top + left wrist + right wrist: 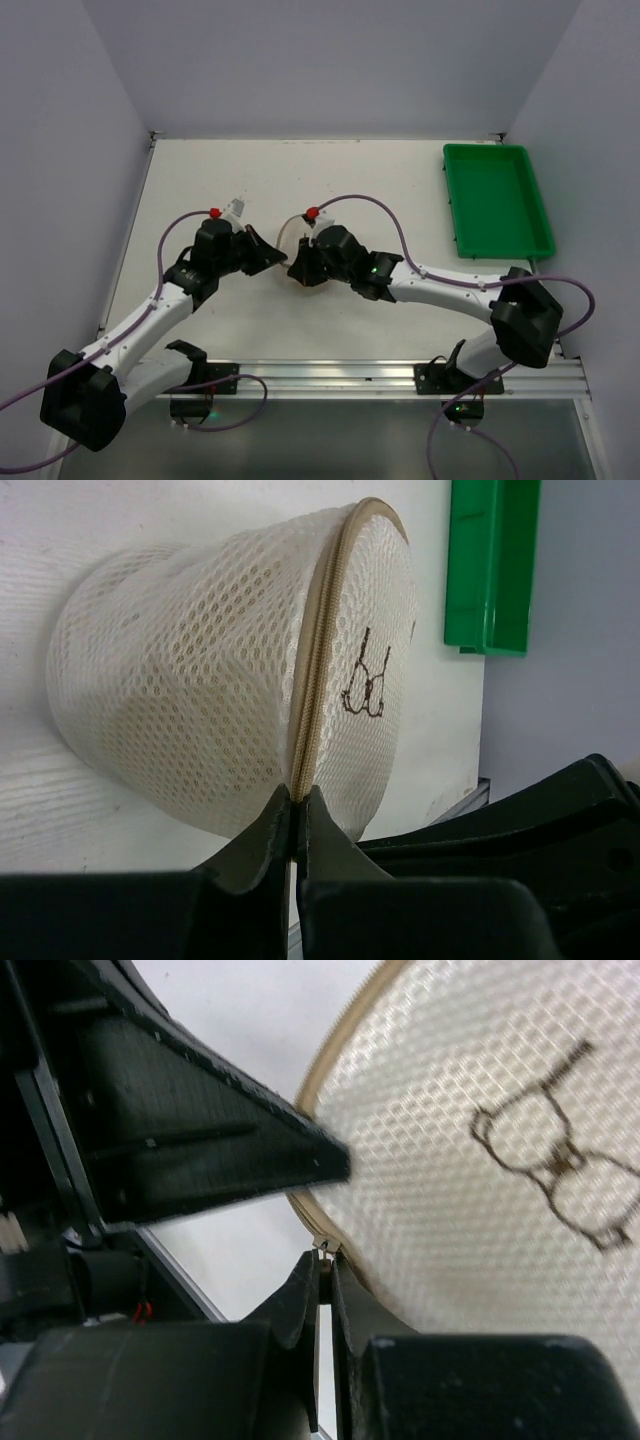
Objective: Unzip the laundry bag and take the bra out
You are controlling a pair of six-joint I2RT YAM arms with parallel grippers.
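Left arm (150,305), right arm (440,285) bent inward, both pinching laundry bag (180,690) rim

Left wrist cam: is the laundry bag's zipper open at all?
No, the tan zipper on the laundry bag lies closed along the visible rim down to the left gripper.
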